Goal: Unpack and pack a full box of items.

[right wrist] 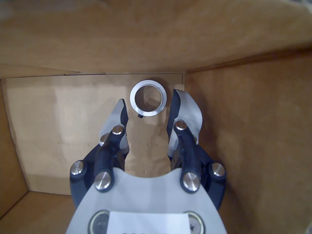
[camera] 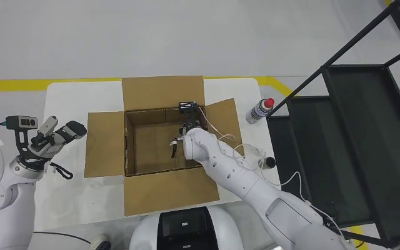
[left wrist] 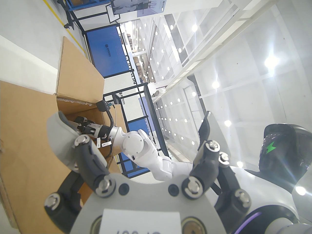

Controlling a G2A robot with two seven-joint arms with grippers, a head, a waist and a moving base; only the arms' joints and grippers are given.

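You have the right pincer [right wrist: 149, 99] released inside the box [camera: 103, 144] at centre frame, a metal ring [right wrist: 133, 99] by its tips; left pincer [camera: 62, 129] released, far left.

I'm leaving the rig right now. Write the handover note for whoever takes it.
Left gripper: open, holding nothing, over the table left of the box.
Right gripper: open, down inside the box, with a metal ring on the box floor just ahead of its fingertips; not gripped.
Done: a can stands on the table right of the box, a small dark-capped item nearer the robot.
Left: probably grip the ring and lift it out, then pack everything back.
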